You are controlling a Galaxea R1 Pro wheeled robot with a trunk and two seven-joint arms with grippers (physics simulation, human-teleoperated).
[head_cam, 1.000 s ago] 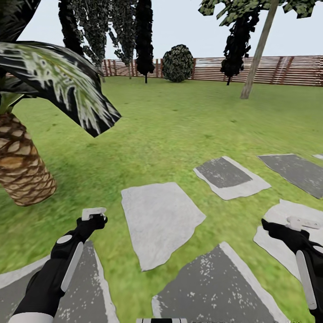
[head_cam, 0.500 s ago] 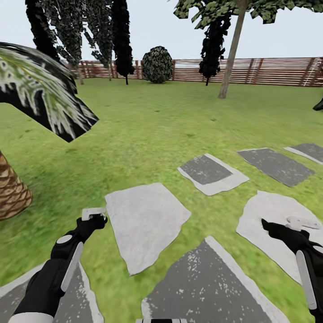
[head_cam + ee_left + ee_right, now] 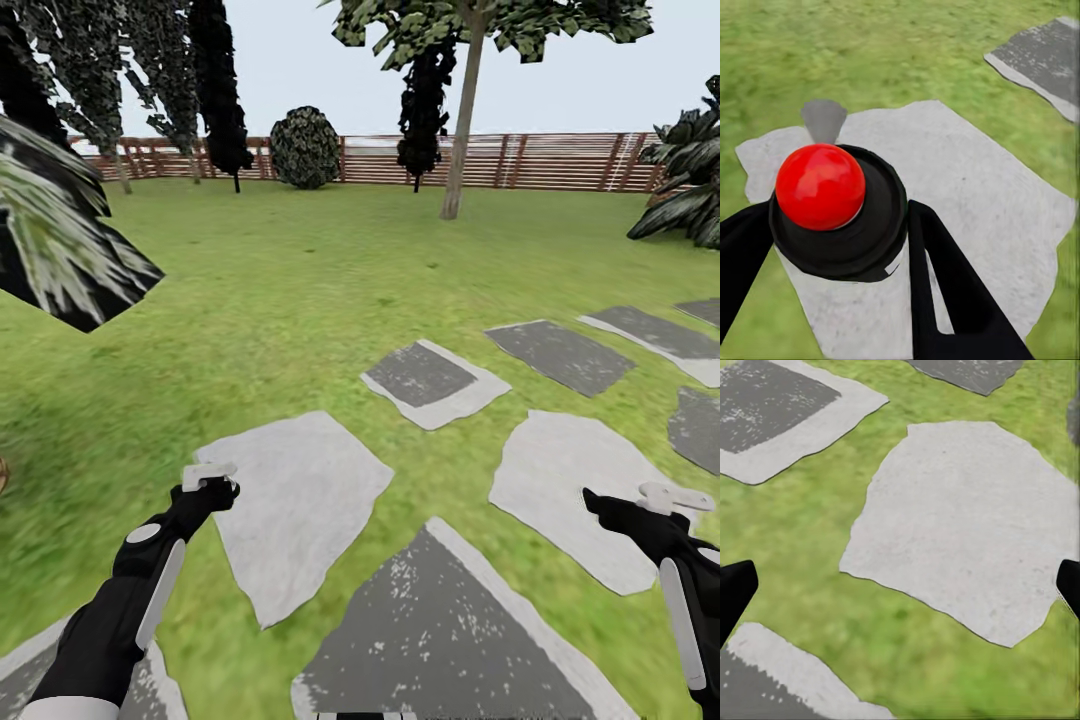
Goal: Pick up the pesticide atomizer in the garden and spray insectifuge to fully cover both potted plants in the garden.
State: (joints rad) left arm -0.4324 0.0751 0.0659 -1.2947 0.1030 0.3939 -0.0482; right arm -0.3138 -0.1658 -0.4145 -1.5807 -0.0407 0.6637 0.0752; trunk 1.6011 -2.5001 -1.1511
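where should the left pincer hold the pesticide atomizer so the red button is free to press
On the round black collar below the red button, fingers coming in from two opposite sides. That is how the left pincer holds the pesticide atomizer: one dark finger on each flank of the collar, with the domed button and grey nozzle left uncovered.

Red, black, grey on green

Between my left gripper's [image 3: 832, 247] black fingers [image 3: 945, 285] sits the atomizer [image 3: 836, 214]: glossy red button on a black cap, grey nozzle. Beyond my jaws, pale grey stepping stones [image 3: 290, 500] and darker, white-speckled ones [image 3: 450, 640] dot mottled green lawn [image 3: 300, 290]. The far fence [image 3: 540, 160] is brown-slatted.
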